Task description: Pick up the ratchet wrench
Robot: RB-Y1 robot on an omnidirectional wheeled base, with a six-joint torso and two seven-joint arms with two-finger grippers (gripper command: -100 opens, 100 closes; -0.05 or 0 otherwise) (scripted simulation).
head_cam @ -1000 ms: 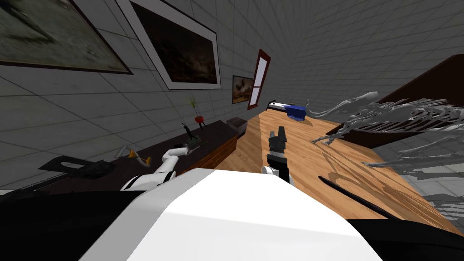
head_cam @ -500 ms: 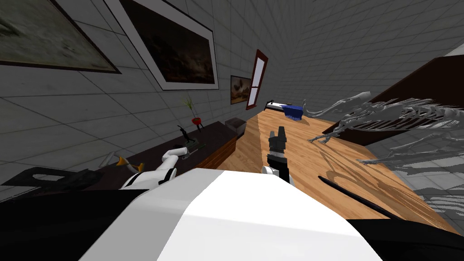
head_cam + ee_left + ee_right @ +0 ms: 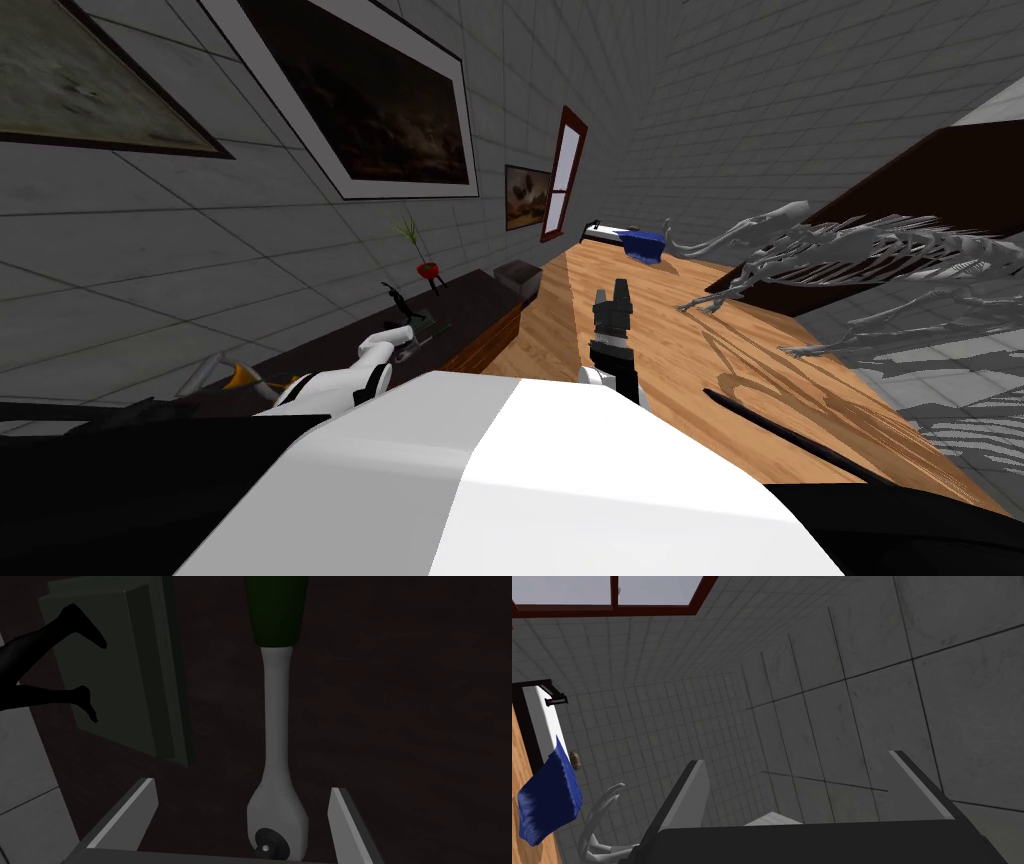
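The ratchet wrench (image 3: 276,746) lies on a dark tabletop (image 3: 425,726): a pale grey shaft, a dark green handle away from my hand, and a round head with a black socket drive close to the gripper body. My left gripper (image 3: 240,816) is open, its fingers standing on either side of the wrench head without touching it. From the head view my left gripper (image 3: 408,335) hovers over the dark sideboard (image 3: 470,305) along the wall. My right gripper (image 3: 613,296) is held up in front of my chest, open and empty, over the wooden floor (image 3: 640,340).
A dark green slab (image 3: 125,666) bearing a black figurine (image 3: 45,671) stands beside the wrench. On the sideboard are a red potted plant (image 3: 427,268) and a yellow-tipped object (image 3: 240,378). A grey dinosaur skeleton (image 3: 850,250) stands to my right. A blue cloth (image 3: 645,243) lies far ahead.
My head camera has turned, so the wall pictures and sideboard have slid left in the picture. My left hand has shifted a little further along the sideboard. The right arm has not moved.
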